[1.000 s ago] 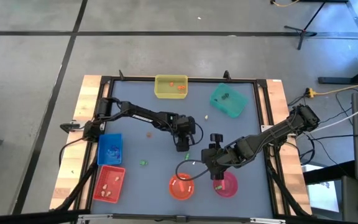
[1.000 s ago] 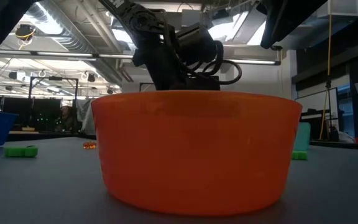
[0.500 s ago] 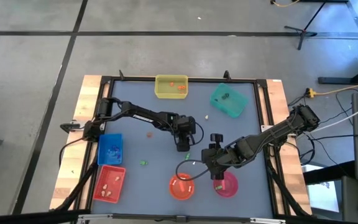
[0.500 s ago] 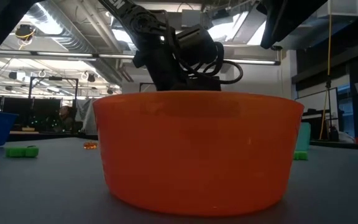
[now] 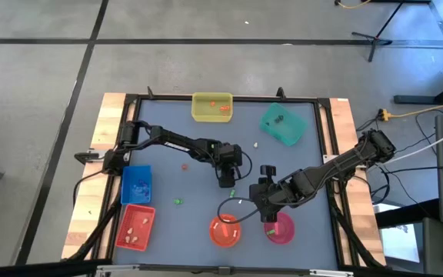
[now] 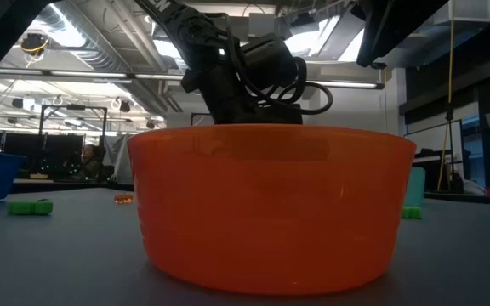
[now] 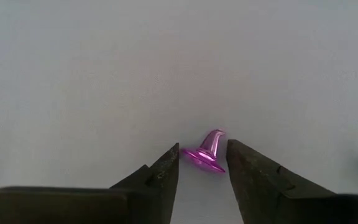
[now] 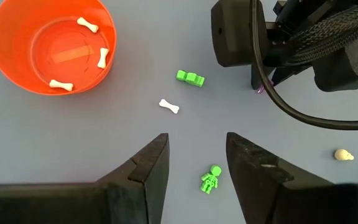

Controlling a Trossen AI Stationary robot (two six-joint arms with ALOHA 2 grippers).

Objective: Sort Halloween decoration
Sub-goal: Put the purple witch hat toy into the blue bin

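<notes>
A grey mat in a wooden frame covers the table [image 5: 168, 131], set on a bare concrete floor; containers ring its edges, presumably one per kind of trinket: a yellow tray [image 5: 211, 107] and a teal tray [image 5: 283, 123] along the top of the high view, a blue tray [image 5: 136, 184] and a red tray [image 5: 135, 227] at lower left, an orange bowl [image 5: 224, 231] and a pink bowl [image 5: 278, 228] at the bottom centre. The left gripper [image 7: 202, 167] reaches down at mid-frame, its jaws parted either side of a tiny pink witch hat [image 7: 208, 152]; the fingers look very close to it, though I cannot tell whether they touch. The right gripper [image 8: 196, 163] hangs just right of it, parted and empty, over a green skeleton [image 8: 210, 179], a white bone [image 8: 168, 106] and a green figure [image 8: 190, 77]; three bones already lie in the orange bowl, so the bone likely belongs there.
</notes>
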